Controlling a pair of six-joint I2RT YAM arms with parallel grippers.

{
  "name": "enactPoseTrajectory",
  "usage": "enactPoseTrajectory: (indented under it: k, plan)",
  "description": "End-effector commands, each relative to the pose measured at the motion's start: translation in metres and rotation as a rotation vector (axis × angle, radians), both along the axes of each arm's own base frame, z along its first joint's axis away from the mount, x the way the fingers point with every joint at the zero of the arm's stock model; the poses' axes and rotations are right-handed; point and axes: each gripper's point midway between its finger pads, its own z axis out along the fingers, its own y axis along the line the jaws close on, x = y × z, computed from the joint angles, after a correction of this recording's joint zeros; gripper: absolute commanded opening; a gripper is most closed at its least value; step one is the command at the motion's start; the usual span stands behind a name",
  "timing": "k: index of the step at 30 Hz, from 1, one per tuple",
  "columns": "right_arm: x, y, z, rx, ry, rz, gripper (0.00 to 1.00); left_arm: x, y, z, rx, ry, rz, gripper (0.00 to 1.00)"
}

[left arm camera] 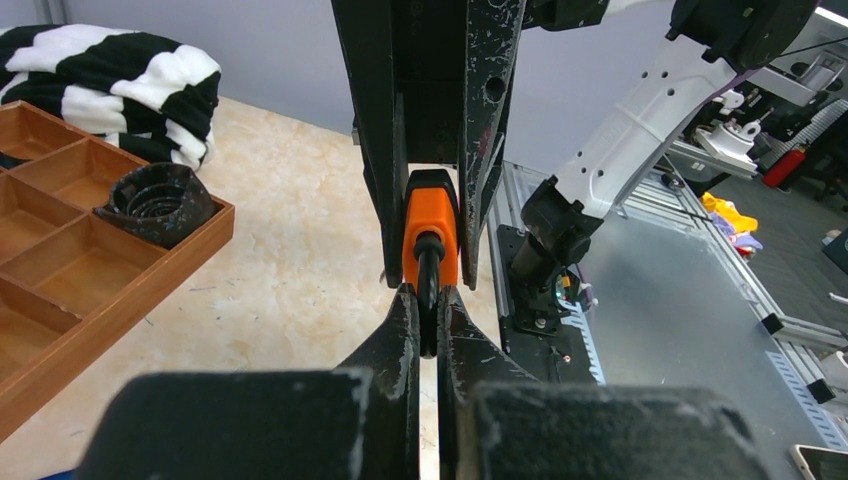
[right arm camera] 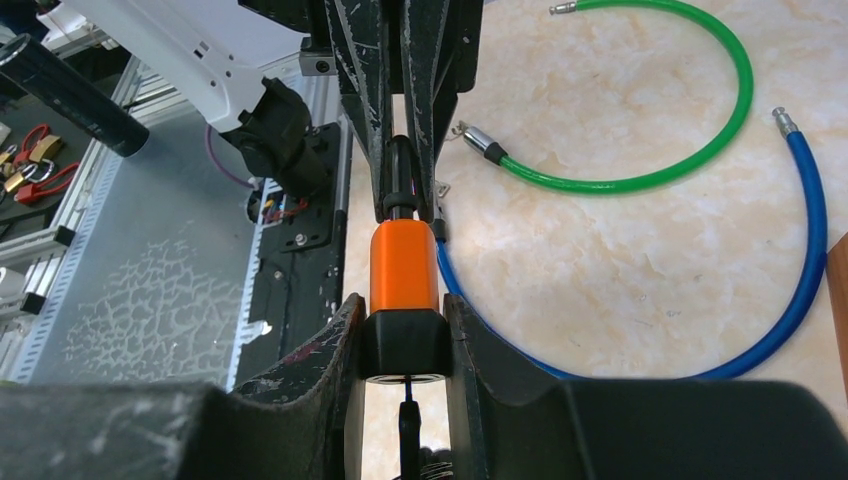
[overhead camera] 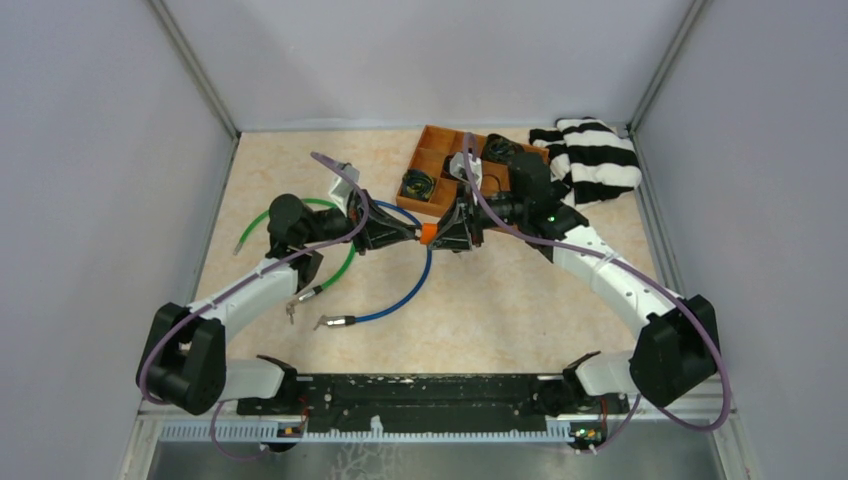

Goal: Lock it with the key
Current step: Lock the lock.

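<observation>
An orange lock (overhead camera: 427, 234) with a black end cap hangs above the table between my two grippers. My right gripper (right arm camera: 403, 305) is shut on the black cap, and the orange barrel (right arm camera: 403, 262) points away from it. My left gripper (left arm camera: 428, 300) is shut on a thin black piece, the shackle (left arm camera: 429, 268), which sticks out of the lock's orange end (left arm camera: 430, 215). In the right wrist view the shackle (right arm camera: 400, 165) lines up with the barrel. A thin black pin shows below the cap; what it is, I cannot tell.
A blue cable (overhead camera: 415, 290) and a green cable (overhead camera: 350, 256) lie loose on the table under and left of the grippers. Near the green cable's end lies a small metal piece (overhead camera: 290, 311). A wooden tray (overhead camera: 432, 135) and a striped cloth (overhead camera: 595, 160) lie behind.
</observation>
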Motion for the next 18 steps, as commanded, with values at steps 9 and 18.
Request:
enactPoseTrajectory:
  k: [9, 18]
  plan:
    - [0.0024, 0.0178, 0.0627, 0.130, -0.186, 0.050, 0.00, -0.0190, -0.0163, -0.0185, 0.028, 0.012, -0.090, 0.00]
    - [0.0022, 0.0211, 0.0655, 0.135, -0.178, 0.054, 0.00, -0.0229, -0.0200, -0.0213, 0.034, 0.008, -0.110, 0.00]
